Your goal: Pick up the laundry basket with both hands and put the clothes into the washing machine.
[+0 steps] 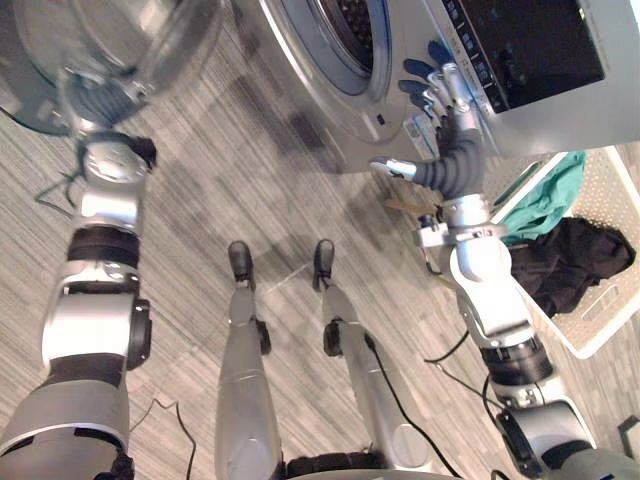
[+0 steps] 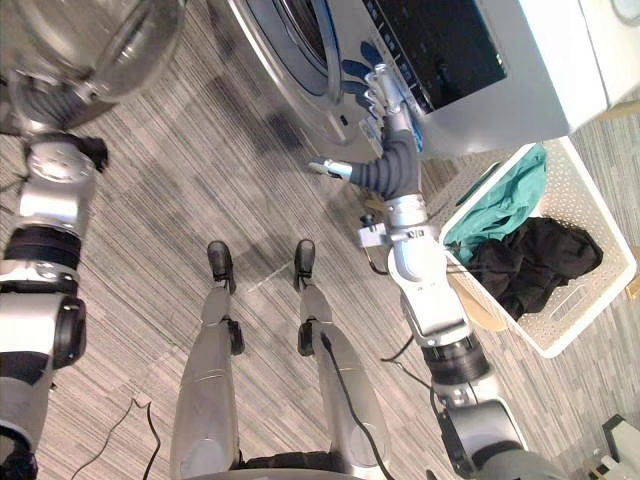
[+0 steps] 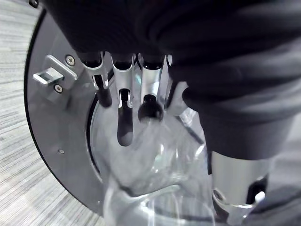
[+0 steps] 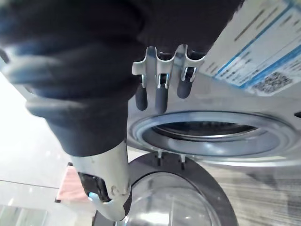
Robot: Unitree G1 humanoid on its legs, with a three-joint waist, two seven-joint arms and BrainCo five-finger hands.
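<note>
The washing machine stands at the top of the head views, its round drum opening uncovered. Its glass door is swung wide open to the left. My left hand is up at that door, with relaxed fingers resting against the glass bowl. My right hand is held open in front of the machine's front panel, between the opening and the dark control panel, holding nothing. The white laundry basket sits on a tan wooden seat at the right, holding a teal garment and a black garment.
Grey striped carpet covers the floor between the door and the basket. The machine's white top shows at the upper right. The flat tan seat under the basket shows past the basket's near side.
</note>
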